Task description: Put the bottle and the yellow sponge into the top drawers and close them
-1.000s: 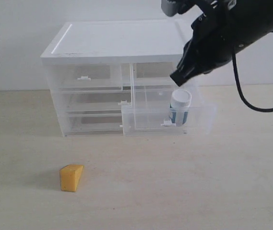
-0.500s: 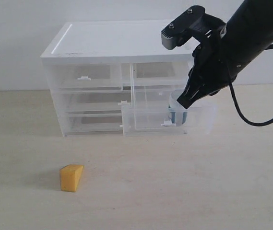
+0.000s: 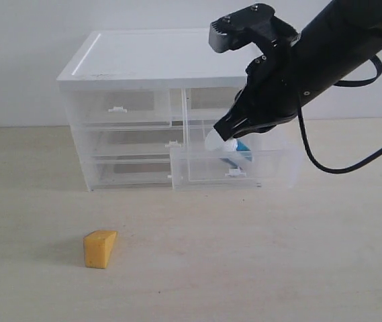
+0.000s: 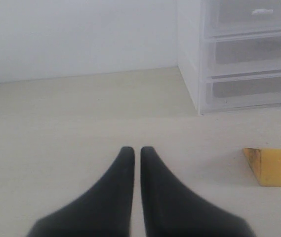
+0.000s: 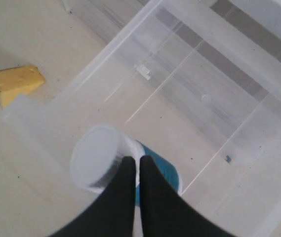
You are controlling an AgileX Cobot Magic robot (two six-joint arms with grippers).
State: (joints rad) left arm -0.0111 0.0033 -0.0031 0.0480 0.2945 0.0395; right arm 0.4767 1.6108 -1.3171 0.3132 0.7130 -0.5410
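bottle (image 5: 98, 158): white, teal label | yellow sponge (image 3: 100, 249): orange-yellow | top drawers (image 3: 274, 166): clear | left tool (image 4: 133, 150), right tool (image 5: 135, 160): black

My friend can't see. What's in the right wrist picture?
The shut right hand hangs right over a tilted bottle inside the open clear drawer. A yellow sponge lies on the table outside it.

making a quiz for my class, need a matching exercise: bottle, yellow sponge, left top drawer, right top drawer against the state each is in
Things:
1 bottle
2 yellow sponge
3 left top drawer
4 right top drawer

States:
A pulled out
B lying on the table
C tilted, inside a drawer
D shut

Pairs: 1-C, 2-B, 3-D, 4-A
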